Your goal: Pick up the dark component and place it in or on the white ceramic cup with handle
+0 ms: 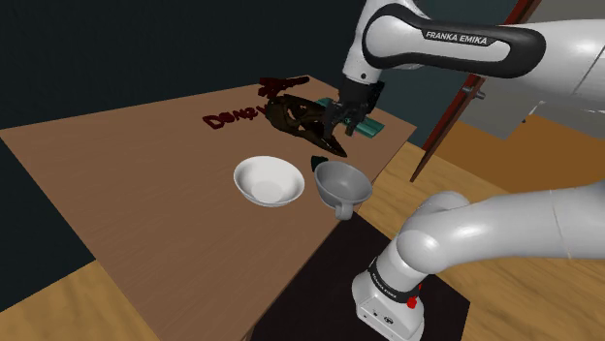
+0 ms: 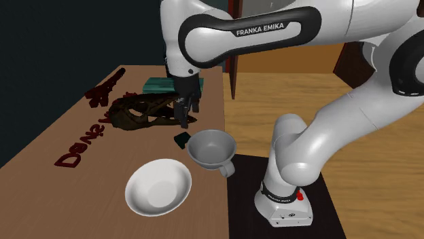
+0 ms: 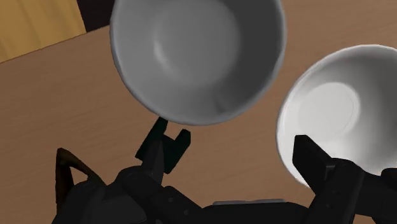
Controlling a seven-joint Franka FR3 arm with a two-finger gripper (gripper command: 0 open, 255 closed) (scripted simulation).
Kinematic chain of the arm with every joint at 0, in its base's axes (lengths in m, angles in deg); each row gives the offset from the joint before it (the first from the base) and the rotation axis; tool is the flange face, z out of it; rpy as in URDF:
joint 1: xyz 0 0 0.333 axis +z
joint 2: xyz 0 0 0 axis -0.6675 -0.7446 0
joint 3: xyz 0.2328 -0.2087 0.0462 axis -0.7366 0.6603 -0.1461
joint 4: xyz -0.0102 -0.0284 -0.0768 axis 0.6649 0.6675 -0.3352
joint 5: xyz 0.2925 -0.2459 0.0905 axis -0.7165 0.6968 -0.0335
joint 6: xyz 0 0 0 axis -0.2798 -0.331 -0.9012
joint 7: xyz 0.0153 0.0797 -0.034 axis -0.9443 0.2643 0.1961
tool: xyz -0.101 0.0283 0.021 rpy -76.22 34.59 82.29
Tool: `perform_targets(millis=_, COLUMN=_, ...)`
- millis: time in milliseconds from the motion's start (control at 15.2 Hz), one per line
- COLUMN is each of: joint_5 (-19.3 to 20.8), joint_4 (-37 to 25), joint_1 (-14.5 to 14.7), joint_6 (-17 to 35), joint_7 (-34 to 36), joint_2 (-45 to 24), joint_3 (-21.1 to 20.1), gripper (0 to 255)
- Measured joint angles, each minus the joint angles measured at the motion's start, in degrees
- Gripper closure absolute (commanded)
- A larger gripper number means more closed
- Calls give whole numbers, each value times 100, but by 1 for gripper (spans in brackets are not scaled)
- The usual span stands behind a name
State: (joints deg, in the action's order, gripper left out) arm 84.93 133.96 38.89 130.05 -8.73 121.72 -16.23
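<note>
The dark component (image 1: 302, 118), a small dark green piece, lies on the table by the cup, and my gripper (image 1: 342, 124) is open and empty. In the second exterior view the dark component (image 2: 139, 112) lies between the gripper (image 2: 183, 119) and the cup. The pale grey cup with a handle (image 1: 339, 184) stands upright just below and in front of the gripper, close to the table's edge. In the wrist view the cup (image 3: 197, 57) lies ahead of the gripper (image 3: 245, 198). Both fingers show, wide apart.
A white bowl (image 1: 269, 180) sits beside the cup. The dark component lies on the table against the cup, and a teal block (image 2: 160, 85) lies at the far edge. Red lettering (image 2: 75, 153) marks the wooden table (image 1: 126, 194).
</note>
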Motion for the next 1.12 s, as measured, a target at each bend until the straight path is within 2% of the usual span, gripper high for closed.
perform_targets(millis=726, joint_5=218, joint_4=532, joint_1=-761, joint_6=2271, joint_7=1438, joint_2=-1636, joint_3=87, gripper=0)
perform_targets(millis=1122, joint_5=241, joint_4=715, joint_1=-826, joint_6=2831, joint_7=1640, joint_2=-1998, joint_3=93, gripper=0)
